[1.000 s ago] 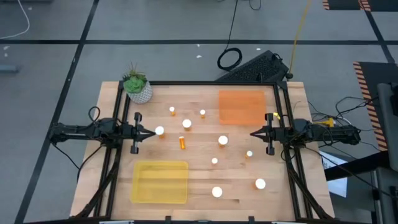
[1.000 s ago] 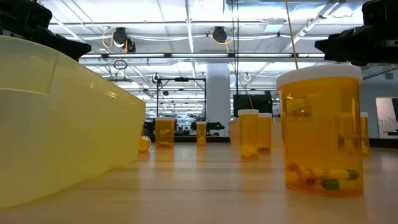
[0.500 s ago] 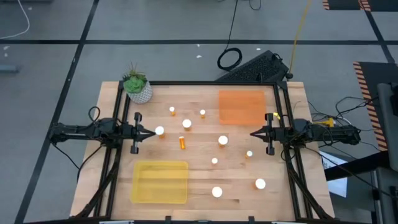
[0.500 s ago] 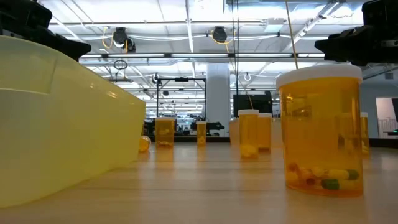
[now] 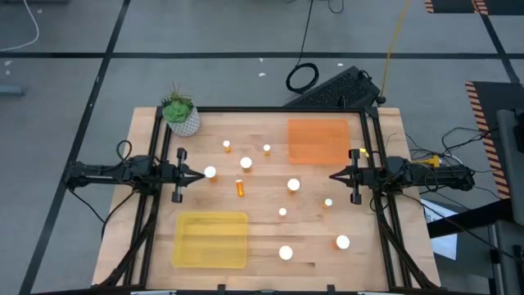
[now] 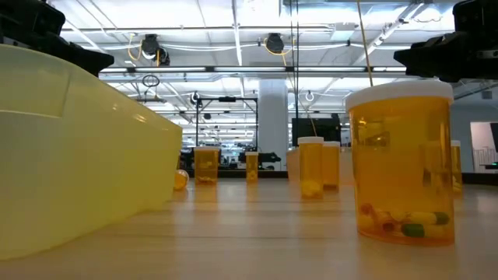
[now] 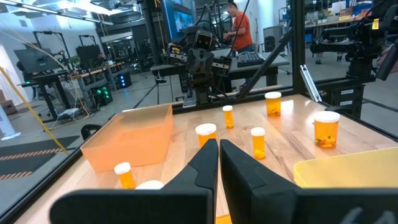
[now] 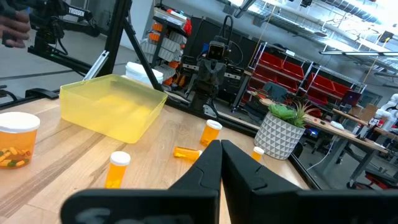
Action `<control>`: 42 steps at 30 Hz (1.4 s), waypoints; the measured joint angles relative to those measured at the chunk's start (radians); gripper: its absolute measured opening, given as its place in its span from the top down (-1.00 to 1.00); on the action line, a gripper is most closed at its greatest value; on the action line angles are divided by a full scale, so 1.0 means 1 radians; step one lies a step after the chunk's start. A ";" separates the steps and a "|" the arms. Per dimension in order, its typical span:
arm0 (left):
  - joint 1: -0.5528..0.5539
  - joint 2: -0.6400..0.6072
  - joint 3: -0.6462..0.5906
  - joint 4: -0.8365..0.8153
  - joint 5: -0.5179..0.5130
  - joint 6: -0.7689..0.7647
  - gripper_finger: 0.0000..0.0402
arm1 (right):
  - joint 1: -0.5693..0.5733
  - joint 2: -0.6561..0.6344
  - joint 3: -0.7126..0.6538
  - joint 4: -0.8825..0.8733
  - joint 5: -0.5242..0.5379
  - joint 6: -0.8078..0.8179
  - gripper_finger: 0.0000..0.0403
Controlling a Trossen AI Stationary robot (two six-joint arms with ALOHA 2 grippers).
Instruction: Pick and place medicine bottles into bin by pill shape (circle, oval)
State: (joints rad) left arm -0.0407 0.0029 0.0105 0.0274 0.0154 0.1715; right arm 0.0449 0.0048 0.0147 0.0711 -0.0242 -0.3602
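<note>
Several orange medicine bottles with white caps stand scattered on the wooden table, among them one at the middle [image 5: 293,185] and two near the front edge [image 5: 286,253] [image 5: 342,242]. One bottle [image 5: 240,188] lies on its side. The yellow bin [image 5: 210,239] lies at the front left and the orange bin [image 5: 318,141] at the back right. My left gripper [image 5: 199,175] is shut at the left side, with a bottle [image 5: 210,173] just beyond its tips. My right gripper [image 5: 333,175] is shut at the right side, holding nothing.
A white pot with a green plant [image 5: 181,115] stands at the back left corner. A black frame [image 5: 155,147] runs along the table's sides. Bare wood lies between the yellow bin and the front bottles. A person [image 7: 236,28] stands in the room beyond the table.
</note>
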 joint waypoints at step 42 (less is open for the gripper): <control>0.000 0.470 0.747 -0.444 -0.061 -0.190 0.90 | 0.000 0.000 0.000 0.039 -0.003 0.067 1.00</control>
State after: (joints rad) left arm -0.0407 0.4725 0.7578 -0.4170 -0.0461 -0.0183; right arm 0.0450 0.0051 0.0147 0.1101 -0.0269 -0.2935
